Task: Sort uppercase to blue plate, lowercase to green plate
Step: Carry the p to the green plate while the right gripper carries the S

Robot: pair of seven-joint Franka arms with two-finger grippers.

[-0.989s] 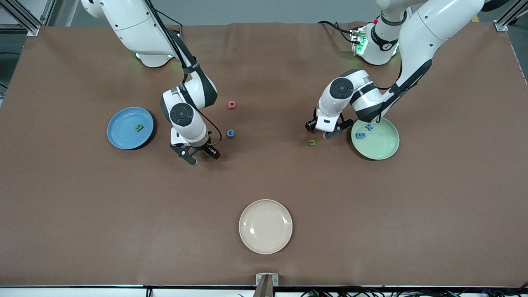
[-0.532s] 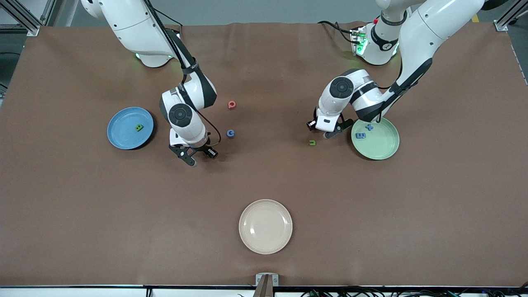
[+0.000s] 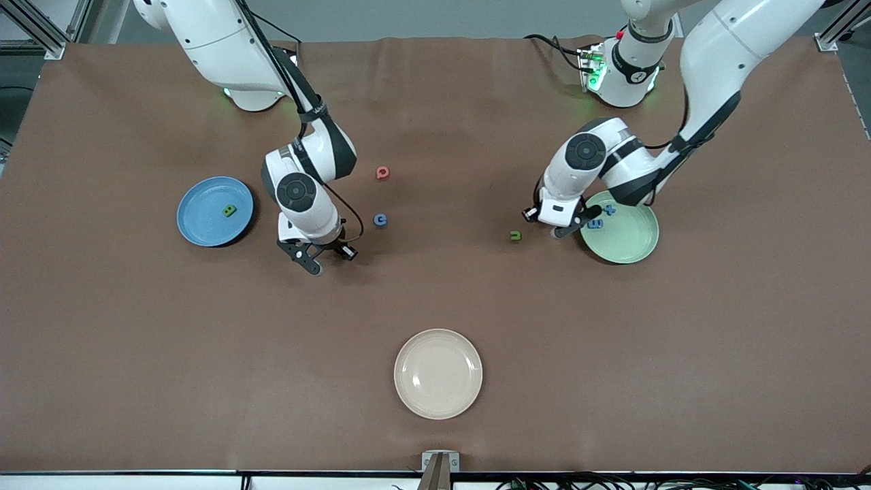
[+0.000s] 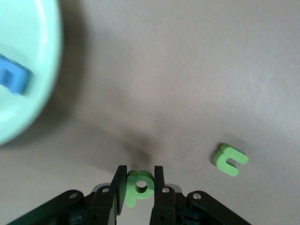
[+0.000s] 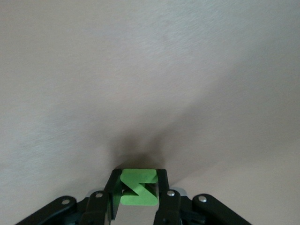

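My left fingers (image 4: 138, 190) clamped on green p (image 4: 138, 186), beside green plate (image 3: 629, 245) rim. My right fingers (image 5: 139, 190) clamped on green Z (image 5: 138, 187); blue plate (image 3: 204, 224) lies toward right arm's counter end.

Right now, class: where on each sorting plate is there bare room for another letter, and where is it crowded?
Blue plate: bare except the green B. Green plate: its half nearer the front camera is bare; the blue m and blue t crowd its edge beside the left gripper.

cream plate (image 3: 438, 373) on brown table mat (image 3: 680, 340), nearer the front camera than everything else, roughly midway between the table's ends.
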